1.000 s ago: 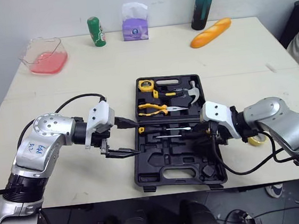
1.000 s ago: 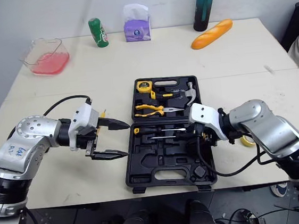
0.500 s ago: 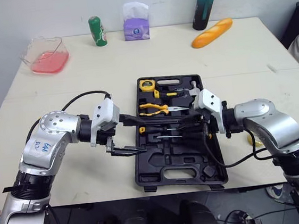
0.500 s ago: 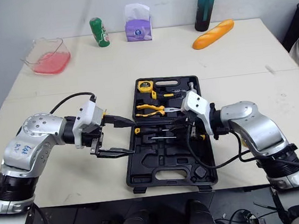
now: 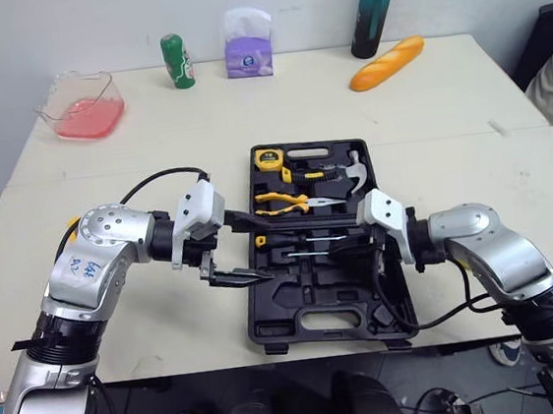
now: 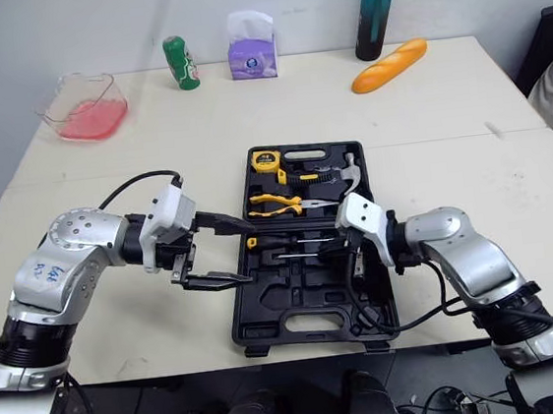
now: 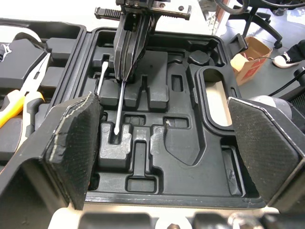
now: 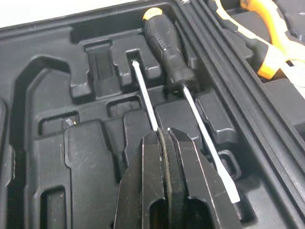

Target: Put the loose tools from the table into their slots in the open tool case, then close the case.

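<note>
Right gripper (image 8: pixel 164 135) shut above screwdriver (image 8: pixel 146 95), over tool case (image 8: pixel 45 157).

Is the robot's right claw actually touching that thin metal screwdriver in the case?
Touching. In the right wrist view the right gripper has its fingers closed on top of the thin screwdriver, whose shaft vanishes beneath them.

Handle of thin screwdriver (image 8: pixel 143 90) hidden beneath right gripper (image 8: pixel 163 136) — bottle (image 5: pixel 375 9) top cut off by edge.

Two screwdrivers (image 5: pixel 278 238), one hammer (image 5: pixel 355 171), one pliers (image 5: pixel 281 202), one tape measure (image 5: pixel 269 157). One tool case (image 5: pixel 310 334). One bottle (image 5: pixel 371 9), one can (image 5: pixel 177 59), one baguette (image 5: pixel 387 62).
</note>
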Available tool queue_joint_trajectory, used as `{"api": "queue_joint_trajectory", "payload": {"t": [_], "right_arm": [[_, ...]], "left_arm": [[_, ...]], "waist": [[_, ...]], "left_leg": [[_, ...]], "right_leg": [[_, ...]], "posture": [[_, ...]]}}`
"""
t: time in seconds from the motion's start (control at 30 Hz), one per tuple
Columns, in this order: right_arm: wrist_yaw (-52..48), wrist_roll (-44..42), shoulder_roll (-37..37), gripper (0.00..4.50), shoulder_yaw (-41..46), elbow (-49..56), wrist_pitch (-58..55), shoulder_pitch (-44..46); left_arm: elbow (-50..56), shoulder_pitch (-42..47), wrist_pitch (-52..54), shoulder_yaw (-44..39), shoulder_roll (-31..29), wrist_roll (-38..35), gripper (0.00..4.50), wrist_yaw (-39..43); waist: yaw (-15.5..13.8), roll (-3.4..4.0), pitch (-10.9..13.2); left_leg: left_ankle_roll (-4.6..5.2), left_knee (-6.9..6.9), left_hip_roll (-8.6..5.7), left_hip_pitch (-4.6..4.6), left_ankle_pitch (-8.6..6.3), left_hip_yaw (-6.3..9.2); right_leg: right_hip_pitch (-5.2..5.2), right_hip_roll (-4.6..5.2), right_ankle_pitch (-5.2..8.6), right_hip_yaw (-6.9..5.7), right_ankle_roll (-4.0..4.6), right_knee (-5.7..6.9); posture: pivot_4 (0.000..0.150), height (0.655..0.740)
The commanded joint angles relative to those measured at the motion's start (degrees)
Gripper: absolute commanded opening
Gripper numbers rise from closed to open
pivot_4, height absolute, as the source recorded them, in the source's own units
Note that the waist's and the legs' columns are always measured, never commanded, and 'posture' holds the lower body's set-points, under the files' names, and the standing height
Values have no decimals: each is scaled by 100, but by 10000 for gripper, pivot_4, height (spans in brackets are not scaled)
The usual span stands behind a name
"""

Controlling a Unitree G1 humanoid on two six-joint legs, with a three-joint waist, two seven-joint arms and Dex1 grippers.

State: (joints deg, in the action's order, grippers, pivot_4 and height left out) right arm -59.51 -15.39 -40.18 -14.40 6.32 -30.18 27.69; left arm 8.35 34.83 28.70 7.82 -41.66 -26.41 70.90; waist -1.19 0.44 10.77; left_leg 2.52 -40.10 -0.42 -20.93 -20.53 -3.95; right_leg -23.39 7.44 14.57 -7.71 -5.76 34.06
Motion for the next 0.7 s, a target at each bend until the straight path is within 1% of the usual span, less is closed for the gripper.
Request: {"api": "queue_joint_trajectory", "payload": {"t": [0.03, 0.13, 0.2, 0.3, 0.4, 0.47, 0.5, 0.53, 0.6, 0.67, 0.7], "right_arm": [[221, 644, -131, 449, -561, -470, -301, -434], [350, 694, -81, 449, -501, -476, -147, -542], [456, 380, 46, 449, -146, -247, -148, -575], [680, 72, 206, 449, 416, 97, -38, -633], [899, -416, 153, 449, 1348, 566, -203, -812], [978, -818, 68, 449, 1991, 856, -375, -1010], [1045, -1152, 5, 449, 2510, 1100, -650, -1172], [1134, -1451, -58, 6494, 2987, 1337, -935, -1351], [1136, -1809, -262, 13933, 3735, 1748, -1281, -1850], [1027, -1788, -505, 24648, 4275, 1901, -1298, -2466], [1038, -1740, -583, 29529, 4541, 1846, -1282, -2722]], "left_arm": [[73, 88, -94, -29, -6, 34, 45000, 44], [56, 76, -110, -28, 9, 50, 45000, 29], [44, 16, -46, -81, 45, 29, 45000, -89], [-15, -217, -26, -270, 181, 23, 45000, -463], [349, -808, 532, -903, 335, -351, 45000, -1214], [771, -1361, 792, -1377, 236, -599, 45000, -1447], [899, -1782, 976, -1849, 171, -724, 45000, -1638], [979, -2159, 1103, -2283, 132, -787, 45000, -1853], [958, -2682, 1356, -3221, 229, -962, 45000, -2452], [900, -3053, 1671, -4113, 405, -1222, 45000, -3041], [927, -3376, 1665, -4412, 407, -1197, 45000, -3107]], "waist": [[-1, -31, -25], [-16, -59, -56], [-18, -74, -67], [-14, -67, -63], [-8, -34, -41], [-8, -27, -30], [-7, -23, -22], [-9, -13, -15], [-17, -3, -8], [-27, -5, -7], [-30, -6, -7]], "left_leg": [[-1, 0, 2, 9, -1, 1], [-13, 10, 9, 78, -14, 21], [-19, 9, 11, 83, -25, 31], [-28, 8, 15, 77, -30, 36], [-25, 9, 18, 64, -28, 33], [-23, 9, 18, 53, -27, 30], [-23, 10, 19, 46, -27, 29], [-23, 11, 20, 39, -27, 30], [-23, 16, 22, 32, -28, 30], [-27, 18, 31, 32, -30, 32], [-29, 18, 34, 32, -31, 32]], "right_leg": [[7, 0, 1, 2, 1, 0], [92, 4, 4, -1, 7, -25], [97, 26, 6, 2, 10, -28], [91, 35, 6, 4, 11, -27], [77, 30, 8, 3, 14, -23], [65, 28, 8, 3, 14, -23], [59, 26, 8, 3, 14, -24], [52, 25, 8, 2, 14, -27], [43, 23, 10, 1, 16, -30], [44, 18, 13, -2, 22, -30], [46, 16, 13, -3, 22, -33]], "posture": [[1500, 7348], [1500, 7348], [1500, 7348], [1500, 7348], [1500, 7348], [1500, 7348], [1500, 7348], [1500, 7348], [1500, 7348], [1500, 7348], [1500, 7348]]}}
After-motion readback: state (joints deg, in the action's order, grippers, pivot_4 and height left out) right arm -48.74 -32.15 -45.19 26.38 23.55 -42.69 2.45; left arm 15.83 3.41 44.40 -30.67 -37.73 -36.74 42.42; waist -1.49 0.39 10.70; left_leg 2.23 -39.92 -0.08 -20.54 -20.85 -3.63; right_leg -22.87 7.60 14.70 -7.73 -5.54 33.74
